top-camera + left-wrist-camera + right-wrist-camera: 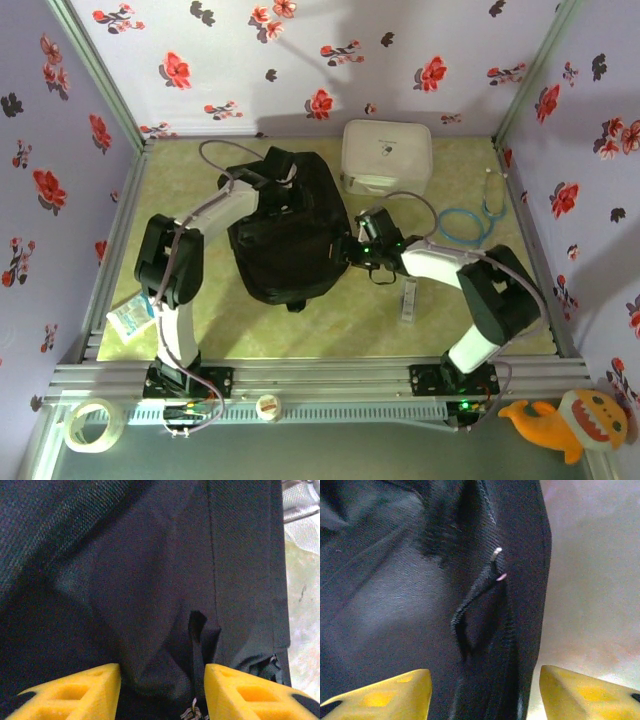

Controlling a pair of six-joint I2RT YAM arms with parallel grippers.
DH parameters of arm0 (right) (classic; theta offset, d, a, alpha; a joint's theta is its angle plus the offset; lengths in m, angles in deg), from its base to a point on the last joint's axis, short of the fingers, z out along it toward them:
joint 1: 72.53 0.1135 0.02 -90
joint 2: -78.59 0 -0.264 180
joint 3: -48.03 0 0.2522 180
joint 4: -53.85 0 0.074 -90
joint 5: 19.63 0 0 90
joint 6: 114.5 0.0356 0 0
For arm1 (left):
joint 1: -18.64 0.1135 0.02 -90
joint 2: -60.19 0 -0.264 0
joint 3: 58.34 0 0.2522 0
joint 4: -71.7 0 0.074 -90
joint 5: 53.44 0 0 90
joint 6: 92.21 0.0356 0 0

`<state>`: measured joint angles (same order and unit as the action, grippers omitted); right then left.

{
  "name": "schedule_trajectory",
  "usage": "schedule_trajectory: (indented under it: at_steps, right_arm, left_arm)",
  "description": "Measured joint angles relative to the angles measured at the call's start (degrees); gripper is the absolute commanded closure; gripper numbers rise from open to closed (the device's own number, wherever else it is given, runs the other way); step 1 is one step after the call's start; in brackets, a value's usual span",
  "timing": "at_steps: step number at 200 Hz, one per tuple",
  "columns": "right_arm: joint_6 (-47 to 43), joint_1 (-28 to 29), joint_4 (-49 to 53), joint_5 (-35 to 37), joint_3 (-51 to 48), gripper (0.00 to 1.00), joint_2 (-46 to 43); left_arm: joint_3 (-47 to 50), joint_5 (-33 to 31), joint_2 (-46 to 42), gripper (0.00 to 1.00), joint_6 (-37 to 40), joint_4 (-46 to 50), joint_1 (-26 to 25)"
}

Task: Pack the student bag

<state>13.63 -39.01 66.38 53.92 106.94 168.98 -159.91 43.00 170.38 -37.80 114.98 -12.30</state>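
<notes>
The student bag [290, 250], a large black fabric backpack, lies flat in the middle of the table. My left gripper [265, 185] is at its upper middle. In the left wrist view my left gripper [162, 692] is part open over a raised fold of the bag's fabric [150, 555], with a zipper pull [192, 712] by the right finger. My right gripper [352, 252] is at the bag's right edge. In the right wrist view my right gripper [485, 695] stands open around that edge [395, 590]. Bare table shows beside its right finger. A black strap loop [470, 605] lies ahead.
A white zip case [387, 155] stands behind the bag at the right. A blue coiled cable [462, 225] lies right of my right gripper. A white stick [409, 298] sits near the front, a small packet [131, 318] at the front left edge.
</notes>
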Motion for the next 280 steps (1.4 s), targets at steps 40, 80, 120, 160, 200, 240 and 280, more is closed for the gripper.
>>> schedule_trajectory:
  at_steps: [40,80,120,160,200,240,280]
  right_arm:
    - [-0.2,-5.18,0.31,2.23,2.16,0.24,-4.46]
    - [-3.17,-8.96,3.69,2.23,18.16,0.27,9.33]
    - [-5.16,-9.05,5.44,0.07,25.0,0.38,17.86]
    - [-5.57,-9.05,5.7,-3.17,24.98,0.64,18.93]
    - [-5.2,-9.05,2.73,-6.84,22.29,0.77,18.88]
    - [-4.5,-9.25,-1.29,-9.42,19.71,0.79,18.38]
    - [-4.52,-9.25,-2.03,-9.75,18.95,0.8,17.97]
  left_arm:
    - [-2.23,-3.08,-3.08,0.5,3.26,3.23,-1.53]
    - [-6.25,-4.33,-2.49,0.51,4.5,5.46,-2.08]
    - [-13.9,-4.57,3.3,0.55,4.79,9.01,-2.51]
    - [-18.99,-4.83,10.16,0.57,5.2,13.25,-2.56]
    - [-22.47,-4.98,13.77,0.56,6.03,16.2,-2.93]
    - [-25.88,-6.4,17.14,0.57,6.25,19.21,-3.72]
    - [-29.9,-10.45,20.61,0.65,6.88,23.41,-4.5]
